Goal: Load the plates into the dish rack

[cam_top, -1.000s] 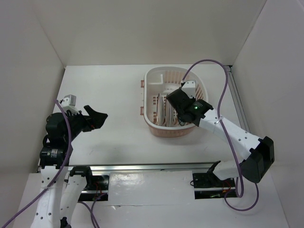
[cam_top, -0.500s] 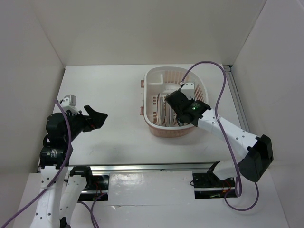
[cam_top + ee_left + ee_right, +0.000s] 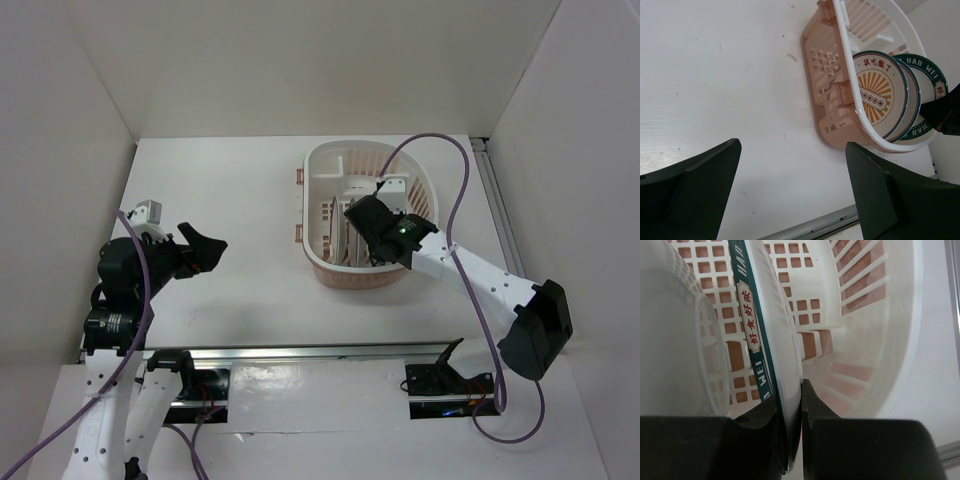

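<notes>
The pink-and-cream dish rack (image 3: 420, 185) stands at the back right of the table; it also shows in the left wrist view (image 3: 827, 95). Three plates stand on edge inside it. The sunburst plate (image 3: 872, 95) is in front, a second plate (image 3: 912, 100) is behind it, and the blue-green rimmed plate (image 3: 932, 80) is last. My right gripper (image 3: 790, 410) is inside the rack, shut on the edge of the blue-green rimmed plate (image 3: 770, 335), which stands upright. My left gripper (image 3: 205, 250) is open and empty over the table at the left.
A metal rail (image 3: 320, 352) runs along the table's near edge. White walls enclose the table at the back and both sides. The right arm's purple cable (image 3: 455, 190) arcs over the rack. A translucent plate back (image 3: 675, 340) stands left of the held plate.
My right gripper has moved slightly down inside the rack with the plate in it. The left arm has not moved.
</notes>
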`<action>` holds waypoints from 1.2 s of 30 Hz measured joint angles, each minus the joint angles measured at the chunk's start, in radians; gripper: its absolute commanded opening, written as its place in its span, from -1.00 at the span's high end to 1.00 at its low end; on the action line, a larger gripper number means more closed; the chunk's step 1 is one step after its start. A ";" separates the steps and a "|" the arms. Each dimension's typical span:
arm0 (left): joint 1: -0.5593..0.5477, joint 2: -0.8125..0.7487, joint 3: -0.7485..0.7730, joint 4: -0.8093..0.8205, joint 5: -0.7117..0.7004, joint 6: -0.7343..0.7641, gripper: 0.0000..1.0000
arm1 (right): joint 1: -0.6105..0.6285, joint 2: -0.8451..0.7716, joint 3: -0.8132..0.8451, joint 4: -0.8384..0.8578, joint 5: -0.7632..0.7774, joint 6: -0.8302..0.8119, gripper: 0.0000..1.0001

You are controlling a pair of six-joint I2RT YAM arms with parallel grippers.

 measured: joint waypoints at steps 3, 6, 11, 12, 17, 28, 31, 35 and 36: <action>-0.002 0.000 0.000 0.000 -0.001 0.000 -0.99 | 0.009 0.003 -0.007 0.000 0.000 0.007 1.00; -0.002 0.000 0.000 -0.001 -0.001 0.000 -0.99 | 0.016 0.005 -0.009 0.000 0.006 0.015 1.00; -0.002 0.000 0.000 -0.002 -0.001 0.000 -0.99 | 0.031 0.017 -0.009 -0.002 0.023 0.029 0.95; -0.002 0.000 0.000 -0.002 -0.001 0.000 -0.99 | 0.035 0.018 -0.009 -0.003 0.028 0.032 0.90; -0.002 0.000 0.000 -0.002 -0.001 0.000 -0.99 | 0.052 0.023 -0.009 -0.013 0.047 0.051 0.77; -0.002 0.000 0.000 -0.002 -0.001 0.000 -0.99 | 0.085 0.041 -0.009 -0.029 0.068 0.101 0.50; -0.002 0.000 0.000 -0.002 -0.001 0.000 -0.99 | 0.099 0.042 -0.009 -0.029 0.064 0.121 0.29; -0.002 0.000 0.000 -0.002 -0.001 0.000 -0.99 | 0.114 0.042 -0.008 -0.031 0.064 0.134 0.19; -0.002 0.000 0.000 -0.002 -0.001 0.000 -0.99 | 0.114 0.042 -0.007 -0.032 0.064 0.137 0.16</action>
